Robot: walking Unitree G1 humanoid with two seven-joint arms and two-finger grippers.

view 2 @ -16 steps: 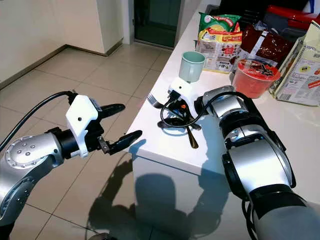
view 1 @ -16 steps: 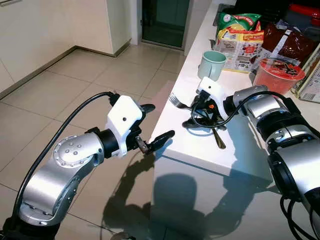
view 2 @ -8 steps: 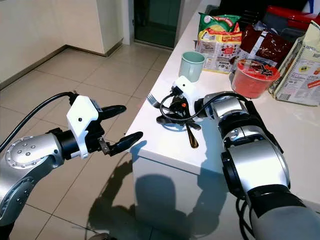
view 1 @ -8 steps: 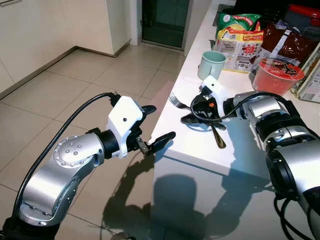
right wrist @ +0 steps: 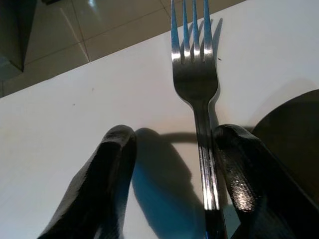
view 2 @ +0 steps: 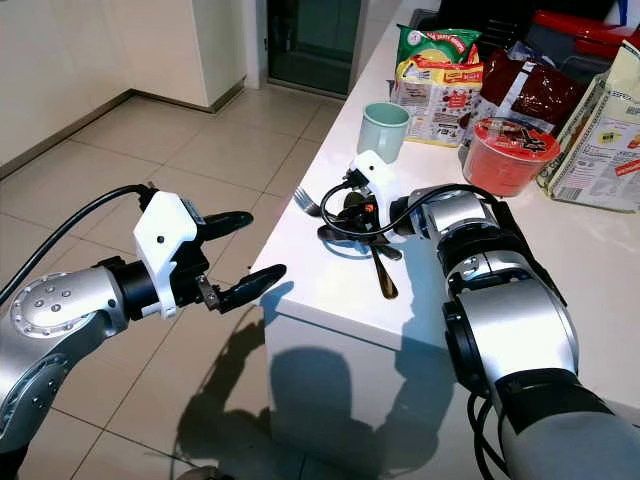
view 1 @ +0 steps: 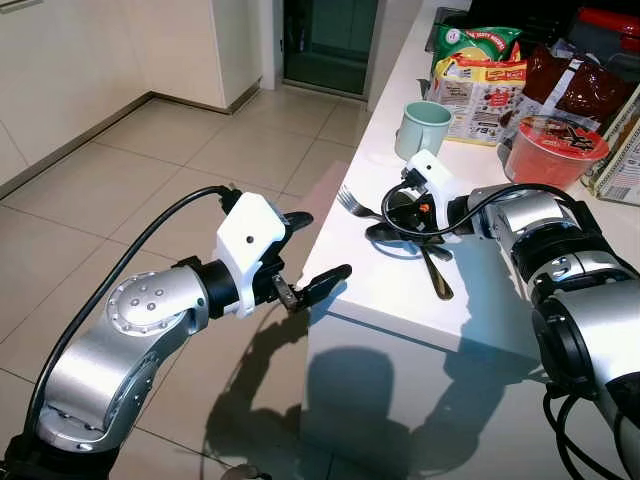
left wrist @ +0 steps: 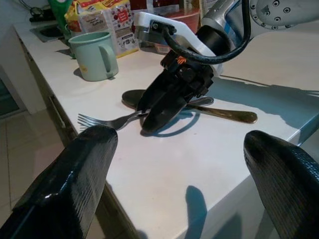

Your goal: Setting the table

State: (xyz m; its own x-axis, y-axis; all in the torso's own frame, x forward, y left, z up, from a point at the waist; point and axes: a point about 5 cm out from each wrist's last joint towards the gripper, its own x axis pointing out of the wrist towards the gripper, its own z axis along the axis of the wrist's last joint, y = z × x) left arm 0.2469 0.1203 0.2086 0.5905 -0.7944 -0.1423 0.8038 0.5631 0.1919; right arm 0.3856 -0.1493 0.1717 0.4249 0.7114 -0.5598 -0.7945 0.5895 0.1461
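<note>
A silver fork (view 1: 351, 204) lies on the white counter (view 1: 395, 295), tines pointing at the counter's left edge. My right gripper (view 1: 384, 233) is down on the counter with its fingers either side of the fork's handle (right wrist: 207, 174). It is open: the handle rests against one finger (right wrist: 239, 169), and a gap separates it from the other finger (right wrist: 107, 169). A spoon with a brass-coloured handle (view 1: 437, 277) lies partly under that gripper. My left gripper (view 1: 320, 245) hangs open and empty over the floor, just off the counter's left edge.
A pale green mug (view 1: 423, 130) stands behind the fork. Further back are a red lidded bowl (view 1: 556, 148) and several food packets (view 1: 480, 70). Tiled floor (view 1: 150, 170) lies to the left of the counter.
My right wrist has shifted a little to the right while its fingers stay at the fork's handle. The left arm has not moved.
</note>
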